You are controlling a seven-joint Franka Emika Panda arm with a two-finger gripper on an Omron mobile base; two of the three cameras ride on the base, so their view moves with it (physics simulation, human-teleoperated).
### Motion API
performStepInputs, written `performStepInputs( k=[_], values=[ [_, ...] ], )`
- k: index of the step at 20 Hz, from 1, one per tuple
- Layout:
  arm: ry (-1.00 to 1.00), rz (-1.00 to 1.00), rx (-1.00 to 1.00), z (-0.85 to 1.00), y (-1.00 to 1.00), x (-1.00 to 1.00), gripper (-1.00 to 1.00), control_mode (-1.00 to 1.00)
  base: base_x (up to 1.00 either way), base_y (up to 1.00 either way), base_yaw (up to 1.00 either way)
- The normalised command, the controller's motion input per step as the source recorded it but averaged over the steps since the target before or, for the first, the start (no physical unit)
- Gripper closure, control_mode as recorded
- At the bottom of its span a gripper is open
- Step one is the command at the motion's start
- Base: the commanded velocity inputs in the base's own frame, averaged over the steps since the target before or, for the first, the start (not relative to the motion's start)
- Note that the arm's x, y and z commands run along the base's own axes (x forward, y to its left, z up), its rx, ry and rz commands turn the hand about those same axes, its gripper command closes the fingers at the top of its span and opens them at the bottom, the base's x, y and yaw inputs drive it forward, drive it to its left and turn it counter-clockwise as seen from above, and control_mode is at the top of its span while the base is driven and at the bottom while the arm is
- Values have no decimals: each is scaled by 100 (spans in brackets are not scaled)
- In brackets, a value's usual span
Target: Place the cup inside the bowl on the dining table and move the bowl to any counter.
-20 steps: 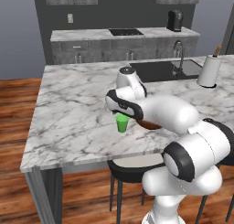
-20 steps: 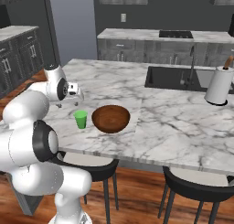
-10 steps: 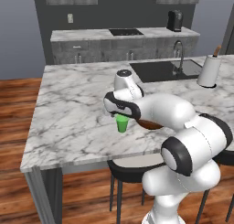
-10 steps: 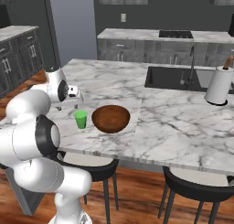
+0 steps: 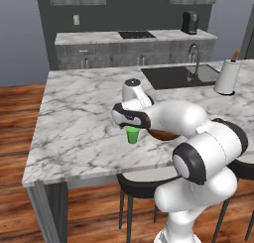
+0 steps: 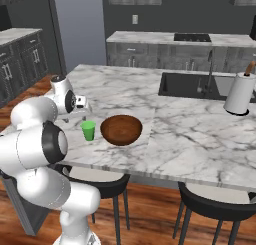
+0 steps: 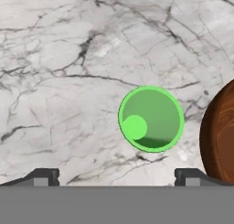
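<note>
The small green cup [image 5: 132, 135] [image 6: 88, 130] stands upright on the marble dining table [image 5: 74, 118] [image 6: 175, 124], close to its front edge. Just to its right sits the brown wooden bowl [image 6: 121, 129], which the arm largely hides in the left base view [image 5: 163, 134]. My gripper [image 5: 130, 124] [image 6: 82, 105] hovers above the cup, pointing down, open and holding nothing. In the hand view the cup [image 7: 151, 119] lies between and beyond the two fingertips [image 7: 43, 176], nearer the right one, and the bowl's rim [image 7: 221, 136] enters at the right edge.
A black sink [image 5: 173, 76] [image 6: 195, 85] and a white paper-towel holder [image 5: 227, 77] [image 6: 240, 93] occupy the table's far right. Dark stools [image 5: 144, 185] [image 6: 215, 204] stand under the front edge. A back counter with stovetop [image 5: 134, 36] runs along the wall.
The hand has shifted slightly left and lower over the cup. Cup and bowl have not moved, and the jaws stay wide.
</note>
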Motion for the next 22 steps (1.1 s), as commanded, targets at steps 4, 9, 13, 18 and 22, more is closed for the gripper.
performStepInputs(
  k=[4,9,13,18,22],
  values=[
    [0,0,0,-1,0,19,-100,-100,0,0,0],
    [0,0,0,-3,0,15,-100,-100,0,0,0],
    [1,0,0,-15,0,12,-100,-100,0,0,0],
    [0,0,0,-25,0,9,-100,-100,0,0,0],
    [0,0,0,-21,0,9,-100,-100,0,0,0]
  ],
)
